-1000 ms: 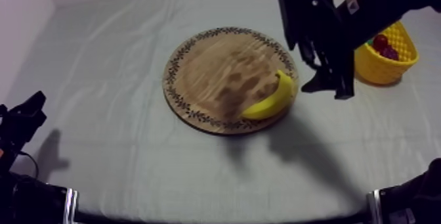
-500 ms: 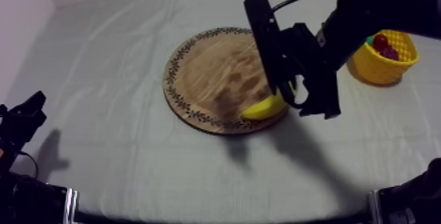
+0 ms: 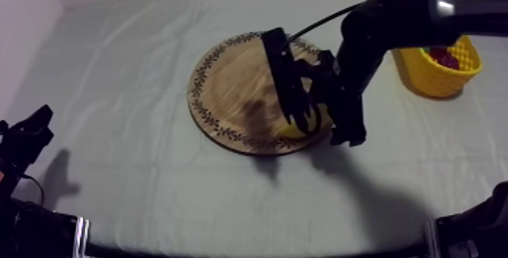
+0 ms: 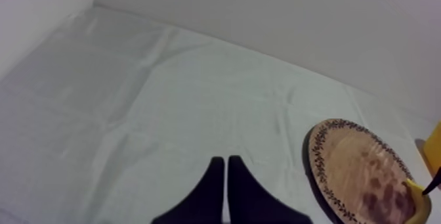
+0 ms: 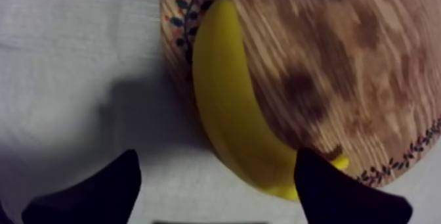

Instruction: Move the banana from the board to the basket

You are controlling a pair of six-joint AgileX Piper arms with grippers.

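Our right gripper (image 3: 325, 126) hangs over the banana (image 3: 287, 132) in the top view, at the edge of the wooden board (image 3: 227, 87) that faces the yellow basket (image 3: 435, 78). The basket stands well apart on the cloth (image 3: 113, 87). Our left gripper (image 3: 26, 134) sits low at its own side.

From the left wrist we see that gripper's fingers (image 4: 216, 180) pressed together as a narrow wedge, gripping nothing. The board (image 4: 357, 167) lies off to one side with the banana (image 4: 420, 199) on its far edge.

From the right wrist we see the right gripper (image 5: 216, 156) spread wide, the banana (image 5: 230, 102) lying along the board's (image 5: 341, 49) patterned rim between the fingers (image 5: 98, 190), not clasped.
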